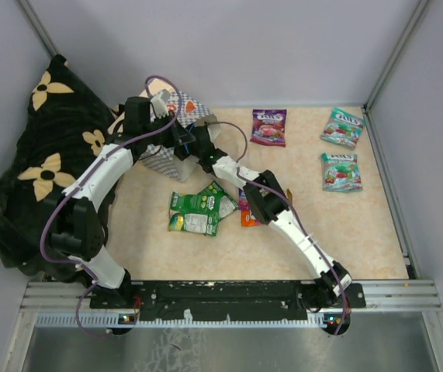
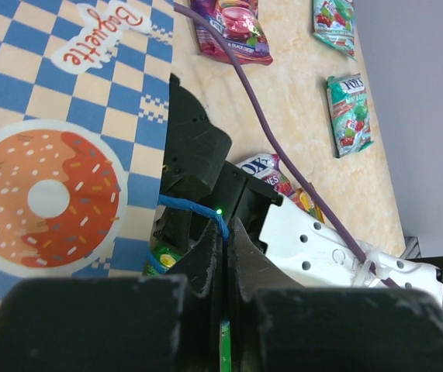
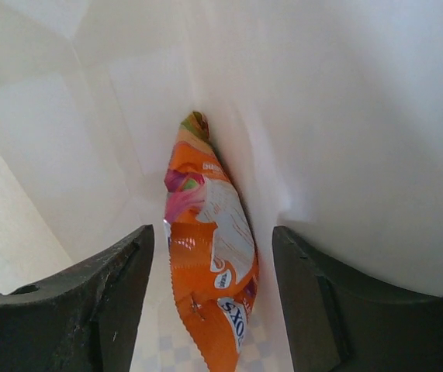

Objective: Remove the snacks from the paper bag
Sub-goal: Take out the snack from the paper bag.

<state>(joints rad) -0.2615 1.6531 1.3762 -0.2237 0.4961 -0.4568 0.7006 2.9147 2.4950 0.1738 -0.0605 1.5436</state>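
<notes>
Left gripper [image 2: 225,232] pinches cord [image 2: 195,208]; right gripper [image 3: 212,232] spread inside bag [image 3: 345,116], facing pouch [image 3: 209,267]. Pouch looks light, limp, slick; I'd grip mid-body.

beige table [image 1: 361,232]: snacks [image 1: 198,211], paper bag [image 1: 161,161], cloth [image 1: 43,155]

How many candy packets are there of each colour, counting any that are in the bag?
Purple pouches: 2
Teal pouches: 2
Green pouches: 2, overlapping
Orange pouches: 2, one on the table, one inside the paper bag
Total: 8
</notes>
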